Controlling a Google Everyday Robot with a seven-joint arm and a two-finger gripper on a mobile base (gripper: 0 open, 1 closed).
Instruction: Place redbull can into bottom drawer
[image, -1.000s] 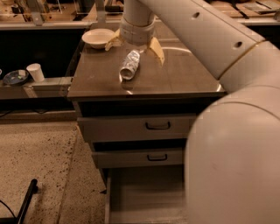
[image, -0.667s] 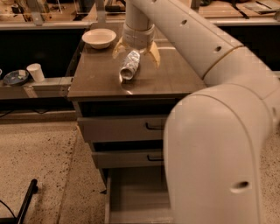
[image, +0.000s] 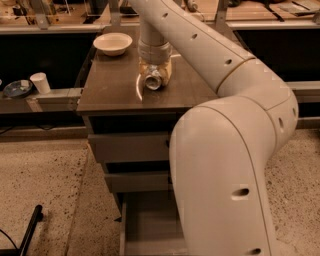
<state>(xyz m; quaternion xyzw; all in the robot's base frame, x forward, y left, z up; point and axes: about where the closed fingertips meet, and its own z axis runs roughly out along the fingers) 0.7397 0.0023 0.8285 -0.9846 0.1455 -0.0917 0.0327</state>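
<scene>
Dark brown desk (image: 110, 90) tops a three-drawer cabinet on a speckled floor (image: 40, 175). We see the redbull can (image: 153, 82) lying on its side near the middle of that top, its round end turned towards us. Our gripper (image: 154, 75) reaches straight down over it and sits around the can; we cannot tell whether it has clamped the can or only straddles it. Behind and to the left, well apart from the can, a white bowl (image: 113, 43) rests near the desk's back corner. Below, the bottom drawer (image: 150, 222) stands pulled out, its flat floor showing, while the two upper drawers (image: 132, 147) are shut. Our big cream arm (image: 225, 150) fills the right side. Off to the left, a white paper cup (image: 40, 82) stands on a low ledge.
</scene>
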